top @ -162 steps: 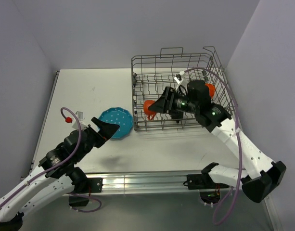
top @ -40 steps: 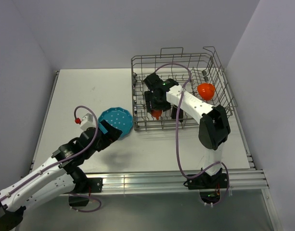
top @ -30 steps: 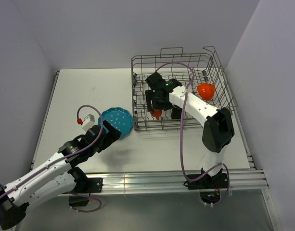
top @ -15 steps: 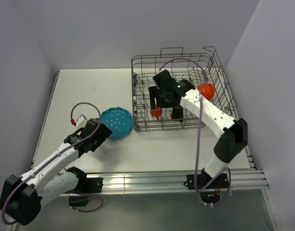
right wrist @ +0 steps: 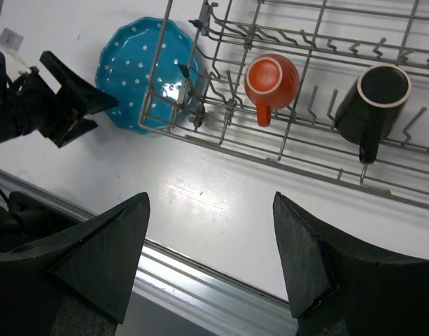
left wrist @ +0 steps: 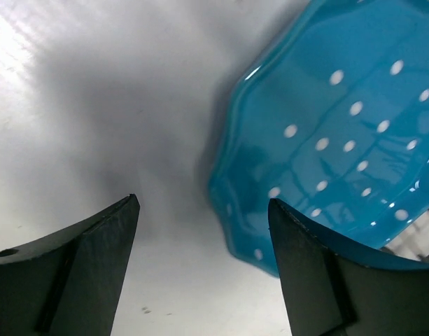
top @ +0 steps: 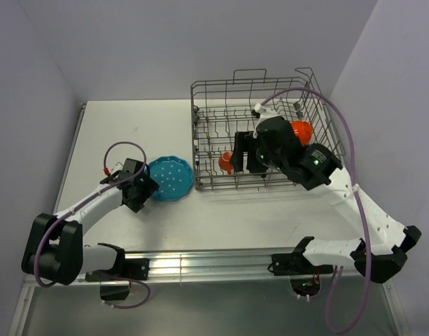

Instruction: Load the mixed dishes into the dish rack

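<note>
Matte white table (top: pixel 130 119), glossy scalloped teal plate (left wrist: pixel 340 154), wire rack (top: pixel 221 83)

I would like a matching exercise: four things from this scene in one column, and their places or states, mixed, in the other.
1 teal plate
2 small orange cup
3 orange-red bowl
4 left fingers

a apart, at the plate's rim
b in the dish rack, beside the dark mug
c on the table, outside the rack
d in the rack, at its right side

Pairs: 1-c, 2-b, 3-d, 4-a
</note>
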